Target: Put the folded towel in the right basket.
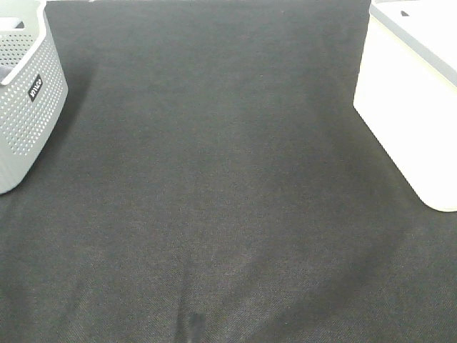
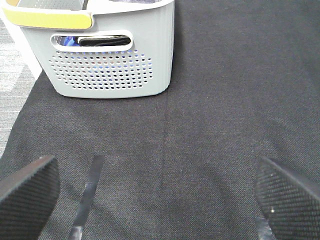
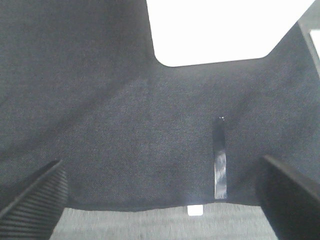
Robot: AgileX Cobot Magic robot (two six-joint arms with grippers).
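Observation:
The folded purple towel is not in any view. The right basket [image 1: 410,107], a large cream-white smooth bin with a grey rim, stands at the right edge of the exterior view; its pale wall [image 3: 215,30] also shows in the right wrist view. My left gripper [image 2: 157,200] is open and empty above the dark cloth, facing the grey perforated basket [image 2: 107,55]. My right gripper [image 3: 160,200] is open and empty, a short way from the white bin. Neither gripper shows in the exterior view.
The grey perforated basket [image 1: 25,93] with a small black label stands at the far left of the exterior view; it has a yellow handle [image 2: 47,19] and dark items inside. A dark cloth [image 1: 214,186] covers the table. A strip of black tape [image 3: 219,162] lies near the cloth's edge.

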